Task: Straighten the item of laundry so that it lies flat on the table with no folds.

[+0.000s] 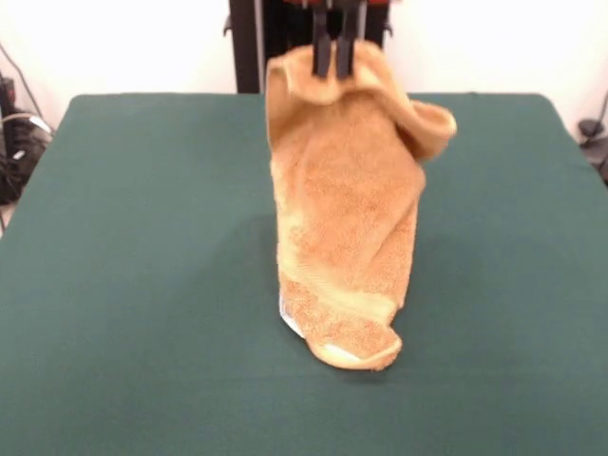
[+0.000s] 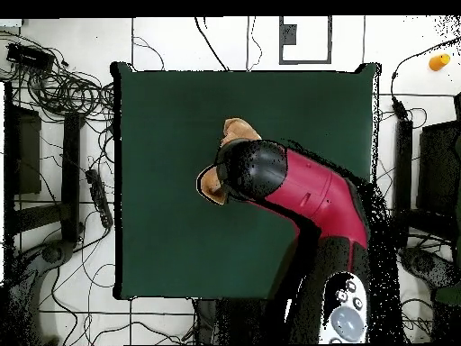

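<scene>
The golden-orange towel (image 1: 347,204) hangs in the air above the dark green table (image 1: 142,237), held by its top edge. It droops in a long folded drape, and its lower end rests on or hangs just above the tabletop. A bit of white tag (image 1: 288,318) shows near the bottom. My gripper (image 1: 334,55) comes down at the top middle and is shut on the towel's upper edge. In the overhead view the red and black arm (image 2: 297,185) covers most of the towel (image 2: 236,132); only small orange parts stick out.
Cables and dark equipment (image 2: 63,135) lie on the floor at the left of the overhead view. The robot's pedestal (image 1: 261,43) stands behind the table's far edge. A small orange object (image 2: 439,62) lies on the floor at the top right.
</scene>
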`<act>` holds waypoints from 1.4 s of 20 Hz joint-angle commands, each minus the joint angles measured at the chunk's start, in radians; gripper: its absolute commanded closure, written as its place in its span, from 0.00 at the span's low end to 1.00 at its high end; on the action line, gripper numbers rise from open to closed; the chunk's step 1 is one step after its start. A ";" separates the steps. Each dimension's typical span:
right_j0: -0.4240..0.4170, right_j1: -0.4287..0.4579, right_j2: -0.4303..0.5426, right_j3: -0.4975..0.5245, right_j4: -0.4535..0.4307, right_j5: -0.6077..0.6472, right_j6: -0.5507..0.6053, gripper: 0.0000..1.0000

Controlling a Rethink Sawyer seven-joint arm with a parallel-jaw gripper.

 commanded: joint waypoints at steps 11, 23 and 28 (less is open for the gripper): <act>-0.004 -0.088 0.053 -0.107 0.002 0.128 0.225 1.00; -0.012 -0.100 0.098 0.004 0.026 -0.066 0.195 0.00; -0.014 -0.097 0.105 0.006 0.032 -0.094 0.193 0.00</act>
